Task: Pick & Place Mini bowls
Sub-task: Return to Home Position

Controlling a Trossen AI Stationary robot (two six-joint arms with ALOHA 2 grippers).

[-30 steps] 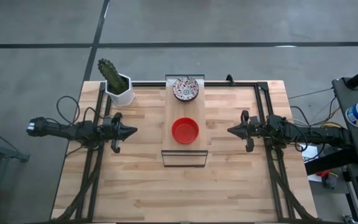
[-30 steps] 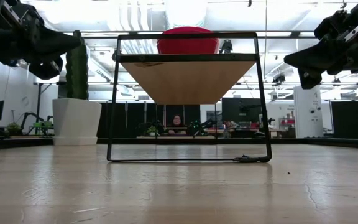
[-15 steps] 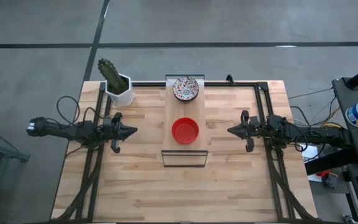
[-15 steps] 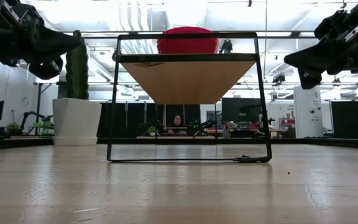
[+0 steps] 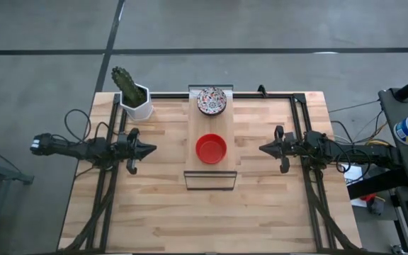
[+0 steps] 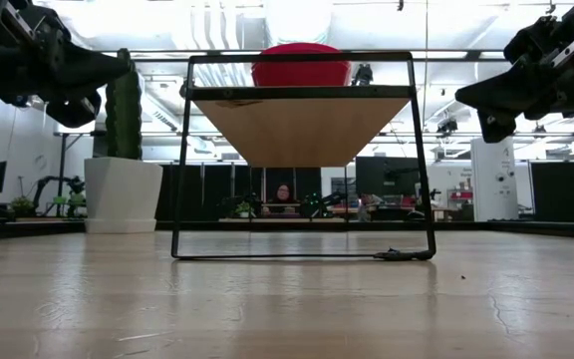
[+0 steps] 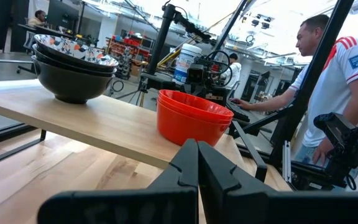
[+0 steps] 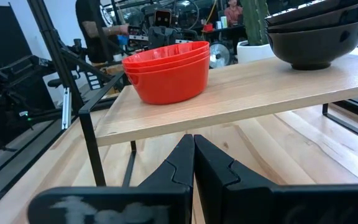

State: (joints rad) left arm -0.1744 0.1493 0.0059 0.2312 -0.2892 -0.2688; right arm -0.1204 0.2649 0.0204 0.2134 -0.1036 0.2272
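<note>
A stack of plain red mini bowls [image 5: 211,149] stands on the near half of a raised wooden shelf [image 5: 211,127]; it shows in the left wrist view [image 7: 194,116] and the right wrist view [image 8: 166,70]. A stack of speckled bowls [image 5: 212,100], dark outside, stands on the shelf's far half [image 7: 73,68] [image 8: 314,34]. My left gripper [image 5: 153,149] hovers shut left of the shelf, pointing at it. My right gripper [image 5: 262,149] hovers shut right of the shelf, pointing at it. Both are above the table and touch nothing.
The shelf rests on a black wire frame [image 6: 303,254]. A white hexagonal cactus pot [image 5: 134,99] stands at the table's far left. Bare wood lies along the near edge [image 5: 204,219]. People stand beyond the table [image 7: 334,74] [image 8: 95,37].
</note>
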